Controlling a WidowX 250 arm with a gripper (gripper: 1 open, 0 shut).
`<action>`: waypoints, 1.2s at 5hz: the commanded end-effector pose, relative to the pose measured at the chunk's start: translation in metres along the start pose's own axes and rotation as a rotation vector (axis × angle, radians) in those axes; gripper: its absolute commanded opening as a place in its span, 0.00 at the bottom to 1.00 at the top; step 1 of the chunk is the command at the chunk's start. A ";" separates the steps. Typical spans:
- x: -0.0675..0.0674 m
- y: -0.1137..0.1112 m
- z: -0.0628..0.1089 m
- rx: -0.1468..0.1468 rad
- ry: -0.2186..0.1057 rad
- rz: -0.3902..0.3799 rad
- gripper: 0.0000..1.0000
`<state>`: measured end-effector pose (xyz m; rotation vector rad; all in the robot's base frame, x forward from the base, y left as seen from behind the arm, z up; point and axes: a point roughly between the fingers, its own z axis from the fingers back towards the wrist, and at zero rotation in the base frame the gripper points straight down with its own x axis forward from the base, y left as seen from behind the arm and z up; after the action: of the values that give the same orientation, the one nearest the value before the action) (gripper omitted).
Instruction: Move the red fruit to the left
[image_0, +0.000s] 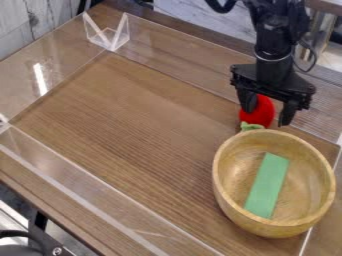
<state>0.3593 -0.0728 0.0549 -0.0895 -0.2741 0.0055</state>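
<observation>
Camera view shows the gripper with jaws apart and the red fruit between or just beneath them, probably light and firm but slippery, so best gripped around its rounded middle.

There was one red fruit, one round wooden bowl, one flat green rectangular block and one small clear stand-like object. One black robot arm carried one gripper. One wooden tabletop made up the single work surface.
</observation>
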 end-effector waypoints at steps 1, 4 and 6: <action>0.013 0.002 0.009 -0.007 -0.051 0.005 1.00; 0.019 0.006 0.014 -0.004 -0.074 0.023 1.00; 0.022 0.007 0.016 -0.002 -0.084 0.028 1.00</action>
<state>0.3642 -0.0656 0.0549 -0.0866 -0.2888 0.0317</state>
